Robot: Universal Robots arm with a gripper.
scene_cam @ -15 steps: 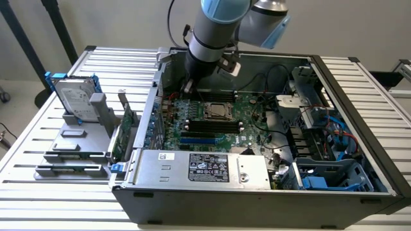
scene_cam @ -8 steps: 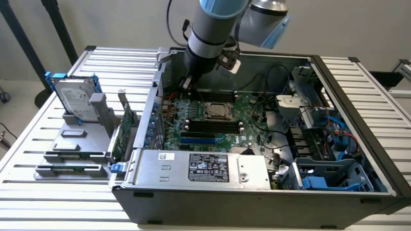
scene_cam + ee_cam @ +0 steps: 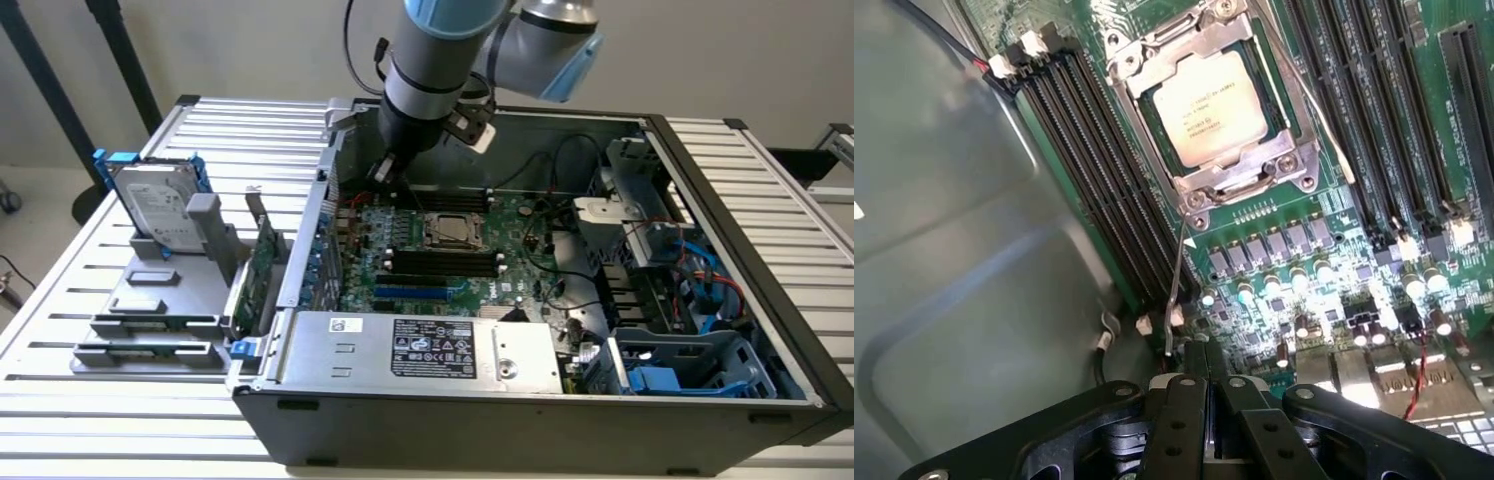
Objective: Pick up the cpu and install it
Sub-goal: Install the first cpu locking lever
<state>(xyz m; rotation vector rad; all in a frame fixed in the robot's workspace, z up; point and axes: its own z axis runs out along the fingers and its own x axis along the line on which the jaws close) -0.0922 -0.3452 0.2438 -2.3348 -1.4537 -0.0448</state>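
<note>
A slatted metal table (image 3: 80,300) carries an open computer case (image 3: 534,420) lying on its side, with the green motherboard (image 3: 514,265) exposed inside. The cpu (image 3: 451,230) (image 3: 1209,110) sits in its socket near the middle of the board, its pale metal top framed by the silver socket frame (image 3: 1254,185), with black memory slots (image 3: 1094,170) running alongside. The arm (image 3: 434,60) reaches down into the case near its back wall, and the gripper (image 3: 387,172) (image 3: 1202,362) hangs over the board just beside the socket, its fingers pressed together with nothing between them. A thin wire lever (image 3: 1176,280) runs from the socket toward the fingertips; contact cannot be told. On the exterior view's left, a hard drive (image 3: 154,205) with blue brackets stands upright, a green circuit card (image 3: 260,270) beside it
</note>
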